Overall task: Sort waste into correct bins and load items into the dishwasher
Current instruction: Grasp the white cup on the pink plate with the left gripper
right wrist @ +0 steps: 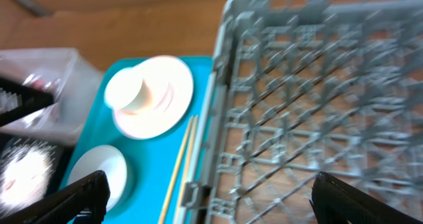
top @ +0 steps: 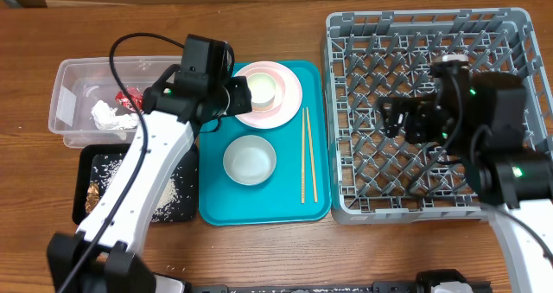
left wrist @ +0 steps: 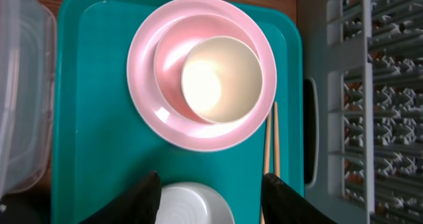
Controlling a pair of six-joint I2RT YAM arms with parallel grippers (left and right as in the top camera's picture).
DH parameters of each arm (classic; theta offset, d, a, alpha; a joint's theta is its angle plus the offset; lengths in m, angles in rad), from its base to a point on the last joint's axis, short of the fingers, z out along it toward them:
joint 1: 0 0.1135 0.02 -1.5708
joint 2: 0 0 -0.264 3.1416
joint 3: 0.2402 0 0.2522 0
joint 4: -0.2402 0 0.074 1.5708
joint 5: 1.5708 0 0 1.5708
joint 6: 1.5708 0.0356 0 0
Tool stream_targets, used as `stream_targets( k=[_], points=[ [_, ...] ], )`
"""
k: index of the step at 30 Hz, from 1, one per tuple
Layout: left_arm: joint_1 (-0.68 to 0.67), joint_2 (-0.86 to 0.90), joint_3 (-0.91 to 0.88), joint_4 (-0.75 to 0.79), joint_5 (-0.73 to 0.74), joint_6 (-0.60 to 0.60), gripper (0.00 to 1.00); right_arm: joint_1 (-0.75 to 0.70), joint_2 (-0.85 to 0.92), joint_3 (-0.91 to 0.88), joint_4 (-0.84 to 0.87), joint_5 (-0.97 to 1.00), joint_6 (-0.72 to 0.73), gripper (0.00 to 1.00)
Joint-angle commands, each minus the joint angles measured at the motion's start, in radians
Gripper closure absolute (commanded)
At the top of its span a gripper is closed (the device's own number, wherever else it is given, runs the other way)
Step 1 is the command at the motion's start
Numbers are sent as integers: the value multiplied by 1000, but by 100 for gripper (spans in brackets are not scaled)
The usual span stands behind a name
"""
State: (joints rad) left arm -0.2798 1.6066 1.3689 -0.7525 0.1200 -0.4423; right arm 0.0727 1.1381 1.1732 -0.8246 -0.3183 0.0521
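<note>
Wooden tabletop is carrying a teal tray (top: 216,202) beside the grey dish rack (top: 346,202). The left gripper (left wrist: 211,179) is hanging over that tray, fingers spread and holding nothing. The pink plate (left wrist: 142,72) bearing a white cup (left wrist: 221,75) is lying just ahead of it, a white bowl (left wrist: 192,207) is sitting beneath it, and the chopsticks (left wrist: 271,145) are lying to its right. To its left, the clear tub (top: 65,77) is holding the red wrapper (top: 130,97) and tissue (top: 107,113), and the black tray (top: 186,163) is holding rice (top: 168,189). The right gripper (right wrist: 210,181) is hovering over the rack, gaping wide and empty.
</note>
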Motion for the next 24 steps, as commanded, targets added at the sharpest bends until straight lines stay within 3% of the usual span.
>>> stream_targets(
  k=[1, 15, 20, 24],
  points=[
    [-1, 67, 19, 40, -8, -22, 48, -2, 33, 23, 3, -122, 5, 0],
    [0, 239, 19, 212, -45, -116, 49, -2, 141, 23, -29, -114, -1, 0],
    [1, 283, 19, 220, -45, -123, 59, -2, 142, 23, -46, -76, -7, 0],
    [1, 285, 19, 229, -45, -123, 74, -2, 142, 23, -53, -29, -7, 0]
  ],
)
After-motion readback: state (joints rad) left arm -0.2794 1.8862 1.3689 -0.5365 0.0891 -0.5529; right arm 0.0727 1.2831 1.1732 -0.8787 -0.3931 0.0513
